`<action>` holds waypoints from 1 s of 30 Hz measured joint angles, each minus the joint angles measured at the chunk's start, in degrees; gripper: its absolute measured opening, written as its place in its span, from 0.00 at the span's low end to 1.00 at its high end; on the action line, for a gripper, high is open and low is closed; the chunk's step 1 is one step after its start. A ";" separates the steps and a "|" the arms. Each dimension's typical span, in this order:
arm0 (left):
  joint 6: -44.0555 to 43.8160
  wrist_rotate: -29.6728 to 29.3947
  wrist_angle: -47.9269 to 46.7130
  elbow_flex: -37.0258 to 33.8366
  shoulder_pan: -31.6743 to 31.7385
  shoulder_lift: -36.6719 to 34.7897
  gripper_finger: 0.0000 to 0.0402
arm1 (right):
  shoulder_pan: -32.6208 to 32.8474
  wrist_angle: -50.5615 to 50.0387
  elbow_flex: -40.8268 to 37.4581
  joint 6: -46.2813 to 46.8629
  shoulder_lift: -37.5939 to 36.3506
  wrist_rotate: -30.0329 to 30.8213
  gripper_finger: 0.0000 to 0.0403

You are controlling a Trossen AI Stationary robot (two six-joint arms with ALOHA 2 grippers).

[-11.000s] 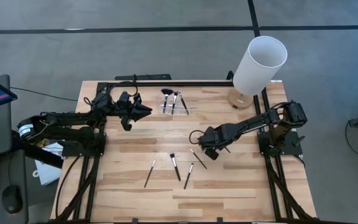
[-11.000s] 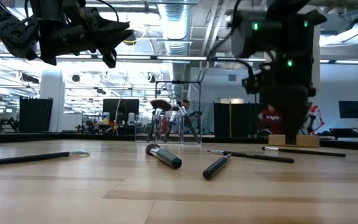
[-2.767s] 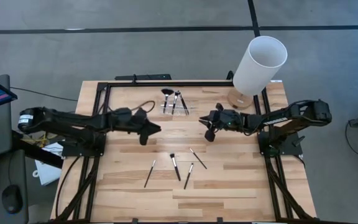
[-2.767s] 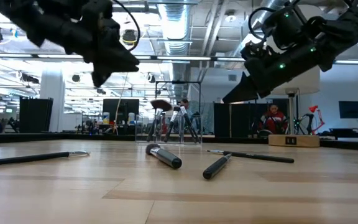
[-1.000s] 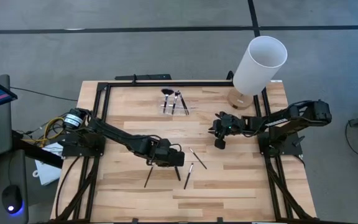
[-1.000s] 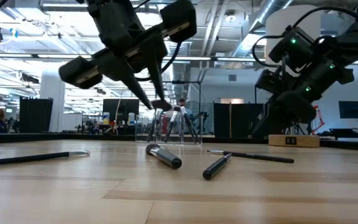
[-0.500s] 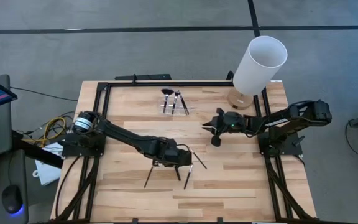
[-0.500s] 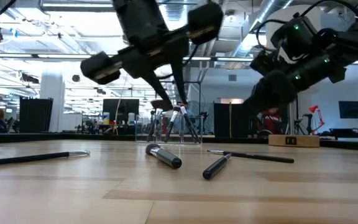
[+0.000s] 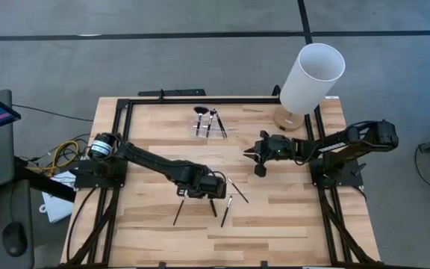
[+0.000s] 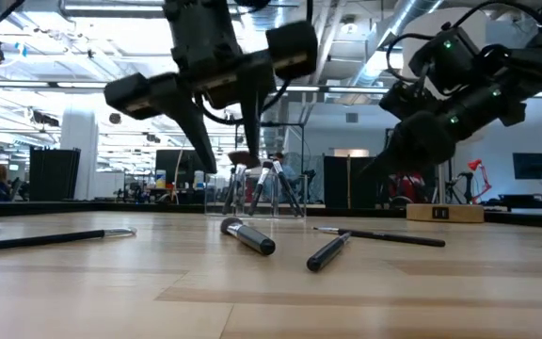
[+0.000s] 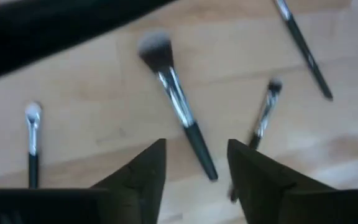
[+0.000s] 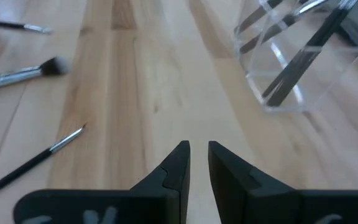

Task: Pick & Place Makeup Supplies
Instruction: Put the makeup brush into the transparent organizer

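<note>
While four loose makeup brushes [image 9: 210, 200] lie near the table's [image 9: 290, 224] front-middle, slim black handles with small tips, your left gripper [image 9: 213, 191] hovers over the fluffy-headed one [image 11: 178, 103], fingers spread. Toward the back edge, more brushes stand in a clear holder [image 9: 212, 124]. Your right gripper [image 9: 252, 155] hangs beside it, fingers nearly pressed together, empty.

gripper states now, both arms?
Left gripper: open, empty, above the fluffy-headed black-handled brush.
Right gripper: nearly shut, empty, near the clear plastic holder.
</note>
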 joint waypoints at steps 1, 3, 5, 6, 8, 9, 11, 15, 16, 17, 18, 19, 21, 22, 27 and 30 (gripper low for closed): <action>-0.08 -0.04 -0.34 0.00 0.55 0.12 0.45 | 0.45 -0.58 -0.02 0.37 0.00 -0.08 0.13; -0.25 0.06 0.04 0.04 1.56 0.83 0.49 | 1.44 -2.12 0.01 0.59 0.00 -0.17 0.13; -0.22 0.36 0.39 -0.49 2.33 1.38 0.51 | 2.44 -3.29 -0.02 0.89 0.00 -0.20 0.13; -0.20 0.74 1.77 -0.84 2.66 1.49 0.51 | 2.85 -3.72 -0.02 1.35 0.00 -0.21 0.13; 0.06 1.86 2.66 -1.46 3.06 1.57 0.51 | 3.55 -4.57 -0.04 1.63 0.00 -0.20 0.13; 0.09 2.86 3.30 -2.09 3.12 1.55 0.50 | 3.87 -4.98 -0.03 1.63 0.00 -0.19 0.13; 0.03 4.31 5.24 -3.33 3.02 1.57 0.49 | 4.35 -5.98 -0.04 1.89 0.00 -0.19 0.13; -0.01 5.81 6.25 -4.08 2.68 1.72 0.45 | 4.47 -7.59 -0.04 3.14 0.00 -0.19 0.13; -0.09 5.81 6.57 -4.17 2.64 1.83 0.44 | 4.47 -7.90 -0.04 3.15 0.00 -0.18 0.13; -0.13 5.69 6.50 -4.22 2.64 1.90 0.43 | 4.47 -8.17 -0.04 3.17 0.00 -0.15 0.13; -0.15 5.62 6.57 -4.27 2.64 1.92 0.42 | 4.47 -8.37 -0.04 3.24 0.00 -0.10 0.13; -0.17 5.48 6.90 -4.37 2.64 1.91 0.41 | 4.47 -8.47 -0.04 3.42 0.00 -0.10 0.13; -0.24 5.26 7.06 -4.73 2.64 1.90 0.39 | 4.47 -8.45 -0.04 3.88 0.00 -0.13 0.13; -0.43 5.16 7.07 -5.01 2.64 1.90 0.38 | 4.47 -8.45 -0.04 4.14 0.00 -0.13 0.13; -2.29 5.15 10.99 -7.05 2.12 1.90 0.37 | 4.45 -8.03 -0.04 4.07 0.02 -0.13 0.13; -3.04 5.18 11.89 -7.85 1.97 1.90 0.37 | 4.43 -7.65 -0.04 3.17 0.02 -0.13 0.13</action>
